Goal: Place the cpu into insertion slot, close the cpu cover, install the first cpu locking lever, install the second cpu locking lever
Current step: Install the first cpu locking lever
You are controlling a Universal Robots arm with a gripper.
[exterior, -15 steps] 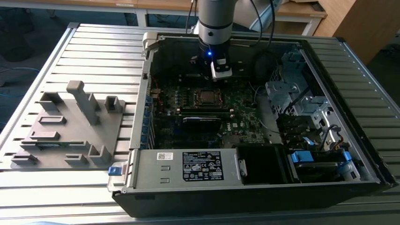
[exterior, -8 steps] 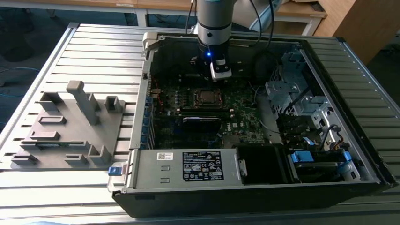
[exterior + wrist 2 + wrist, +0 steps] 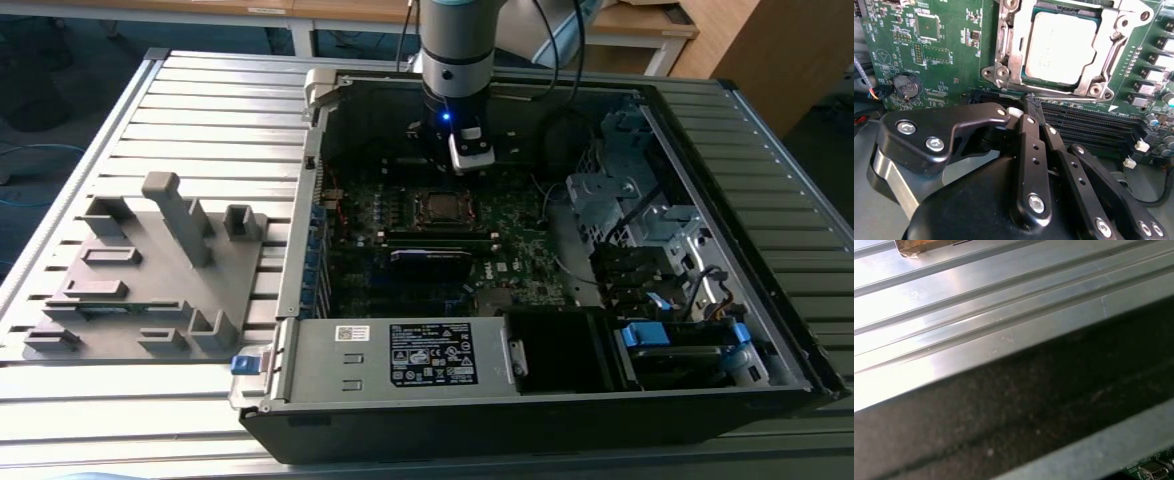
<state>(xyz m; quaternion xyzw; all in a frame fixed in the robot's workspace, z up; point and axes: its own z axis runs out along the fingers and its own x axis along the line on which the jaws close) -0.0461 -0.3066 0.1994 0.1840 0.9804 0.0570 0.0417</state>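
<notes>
Second wrist view: cpu near pincer

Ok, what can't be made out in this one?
- Second wrist view: the cpu cover lies around the cpu, but the picture edge cuts its far side. Whether it is latched cannot be told.
- Same view: the gripper hides part of the motherboard.
- Exterior view: the insertion slot is too small to show detail.
- First wrist view: the motherboard is cut to a corner.

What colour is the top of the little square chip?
Dull silver-grey. The cpu shows best in the second wrist view.
</notes>
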